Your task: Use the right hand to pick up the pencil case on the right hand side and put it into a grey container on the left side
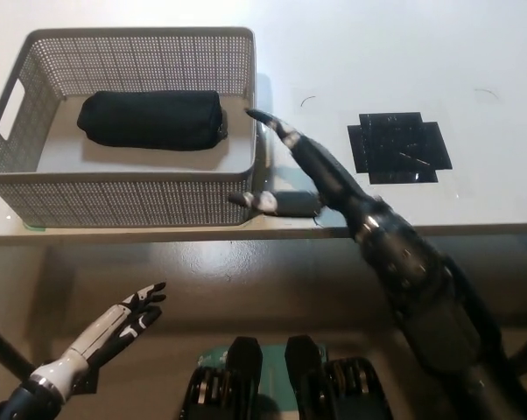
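**What the robot's arms and hands look like**

The right hand (pixel 309 179) is black and thin, with long fingers. Small white patches sit near the fingertips. Behind it the right arm (pixel 421 289) is black too. It gets thick and round, like smooth shiny shells joined together, with tiny pale screws dotted along it.

The left hand (pixel 130 315) at the near left has a white back and black fingers with little white marks. Its forearm is white and slim, and it ends in a dark round sleeve.
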